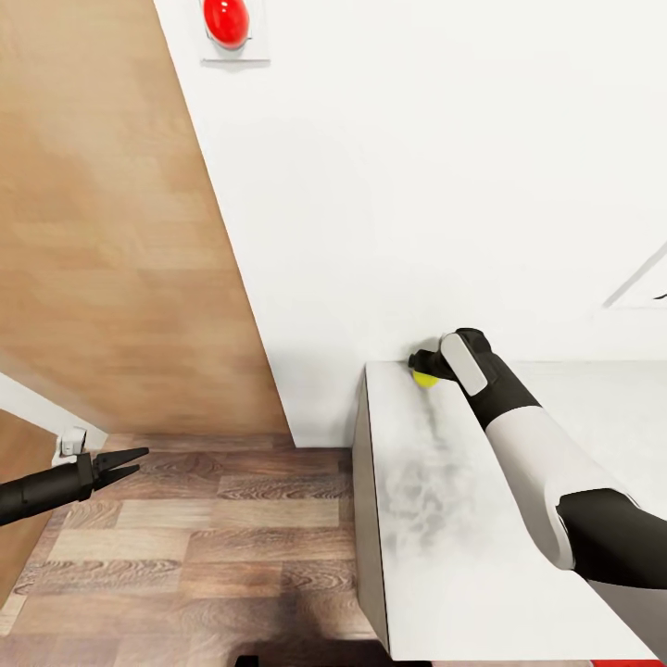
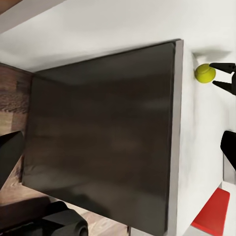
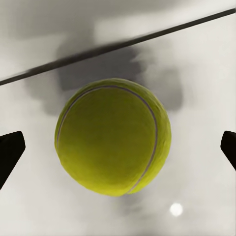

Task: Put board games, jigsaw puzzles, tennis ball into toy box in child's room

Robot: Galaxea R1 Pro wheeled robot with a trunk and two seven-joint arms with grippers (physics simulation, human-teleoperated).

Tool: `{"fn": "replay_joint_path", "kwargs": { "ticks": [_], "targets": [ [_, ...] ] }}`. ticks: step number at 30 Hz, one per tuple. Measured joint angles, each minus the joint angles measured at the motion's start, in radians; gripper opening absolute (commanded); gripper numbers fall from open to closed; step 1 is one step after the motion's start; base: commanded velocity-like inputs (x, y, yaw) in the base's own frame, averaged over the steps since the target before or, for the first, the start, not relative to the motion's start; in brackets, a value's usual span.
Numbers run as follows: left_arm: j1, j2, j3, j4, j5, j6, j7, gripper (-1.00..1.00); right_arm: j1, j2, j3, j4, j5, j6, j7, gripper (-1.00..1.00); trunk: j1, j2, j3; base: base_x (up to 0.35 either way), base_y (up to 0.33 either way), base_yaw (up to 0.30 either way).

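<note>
We're at the grasp of the tennis ball (image 1: 425, 378): it sits on the white table (image 1: 482, 574) at the far corner, close to the wall (image 1: 417, 185). The right gripper (image 1: 424, 363) is released, jaws spread either side of the ball, no contact yet by our read of the right wrist view, where the ball (image 3: 113, 136) sits centred between the two fingertips (image 3: 10, 150).

To do it well: keep the ball centred, ease in slightly further so the pads meet it at its widest line, then close slowly. A round ball will likely squirt out or roll toward the wall if we pinch off-centre. Lift straight up before swinging away from the wall.

Pose: the right arm reaches forward along the table, forearm low over the top, wrist at the corner. Left gripper (image 1: 119, 466) hangs over the wood floor (image 1: 204, 547) well clear of the table, fingers wide open, holding nothing. From the left wrist view the ball (image 2: 205, 73) lies just beside the right jaws at the table's edge.
</note>
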Motion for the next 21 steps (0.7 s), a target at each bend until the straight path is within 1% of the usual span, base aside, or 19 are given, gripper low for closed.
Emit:
{"fn": "replay_joint_path", "kwargs": {
  "ticks": [21],
  "targets": [
    [0.000,0.000,0.000,0.000,0.000,0.000,0.000,1.00,-0.008,-0.002,0.001,0.003,-0.001,0.004,-0.001,1.00,0.000,0.000,0.000,0.000,0.000,0.000]
  ]
}}
